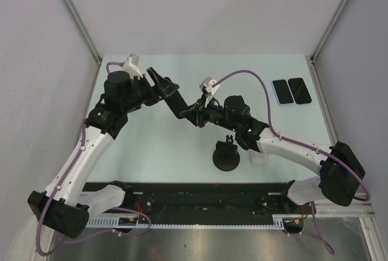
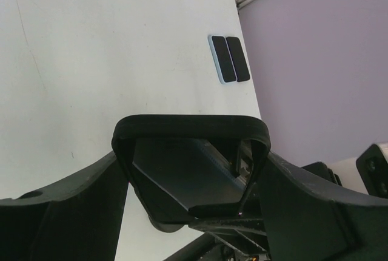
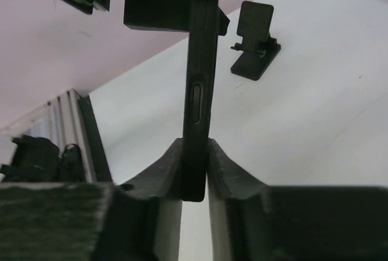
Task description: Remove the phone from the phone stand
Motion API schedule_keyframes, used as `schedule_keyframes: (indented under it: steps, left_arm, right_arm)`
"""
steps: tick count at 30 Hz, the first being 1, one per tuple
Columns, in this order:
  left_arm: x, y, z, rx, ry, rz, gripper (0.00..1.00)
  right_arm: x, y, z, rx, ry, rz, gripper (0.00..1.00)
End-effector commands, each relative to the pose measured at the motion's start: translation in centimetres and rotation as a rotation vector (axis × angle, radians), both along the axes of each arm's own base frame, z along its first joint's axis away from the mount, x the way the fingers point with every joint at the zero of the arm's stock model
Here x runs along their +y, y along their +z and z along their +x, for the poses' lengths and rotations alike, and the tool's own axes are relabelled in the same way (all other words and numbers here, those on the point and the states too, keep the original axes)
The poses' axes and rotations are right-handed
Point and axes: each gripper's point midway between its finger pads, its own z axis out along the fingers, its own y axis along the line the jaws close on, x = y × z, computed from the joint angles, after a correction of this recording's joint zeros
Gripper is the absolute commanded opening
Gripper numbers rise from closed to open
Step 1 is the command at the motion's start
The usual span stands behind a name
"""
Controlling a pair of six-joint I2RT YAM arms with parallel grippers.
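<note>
A black phone [image 1: 176,100] hangs in the air over the middle of the table, held between both arms. My left gripper [image 1: 159,85] is shut on its far end, and in the left wrist view the phone [image 2: 182,176] spans the space between the two fingers. My right gripper [image 1: 193,112] is shut on the near end. In the right wrist view the phone [image 3: 200,91] appears edge-on, pinched between the pads at the gripper [image 3: 194,164]. The black phone stand [image 1: 225,155] sits on the table below, apart from the phone, and shows again as the stand [image 3: 254,42].
Two other dark phones [image 1: 291,91] lie side by side at the back right of the table and also appear as the phones [image 2: 229,59] in the left wrist view. A small white block [image 1: 259,159] lies just right of the stand. Grey walls enclose the table on three sides.
</note>
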Motion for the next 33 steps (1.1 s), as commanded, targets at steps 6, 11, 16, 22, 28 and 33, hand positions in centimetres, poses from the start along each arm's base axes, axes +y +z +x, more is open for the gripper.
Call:
schedule_keyframes:
  steps: [6, 11, 16, 22, 28, 33]
  left_arm:
    - [-0.6, 4.7, -0.9, -0.156, -0.044, -0.061, 0.25]
    - [0.5, 7.2, -0.7, -0.279, -0.02, 0.01, 0.75]
    - [2.8, 9.8, -0.8, -0.412, 0.058, 0.098, 1.0]
    - [6.0, 11.2, -1.0, -0.533, 0.172, 0.248, 1.0]
    - [9.5, 8.7, 0.0, -0.543, 0.3, 0.458, 1.0]
    - [9.9, 5.3, 1.2, -0.499, 0.3, 0.538, 1.0]
  right_arm:
    - [-0.6, 5.1, 0.7, -0.083, -0.065, 0.1, 0.0]
    - [-2.8, 5.7, 2.1, -0.038, -0.126, 0.115, 0.0]
    - [-7.4, 6.3, 5.0, -0.017, -0.244, 0.09, 0.0]
    - [-15.1, 5.0, 8.8, 0.066, -0.408, 0.02, 0.0]
    - [-24.7, 2.1, 13.2, 0.22, -0.627, -0.03, 0.0]
    - [-29.7, -1.8, 15.8, 0.343, -0.721, -0.067, 0.0]
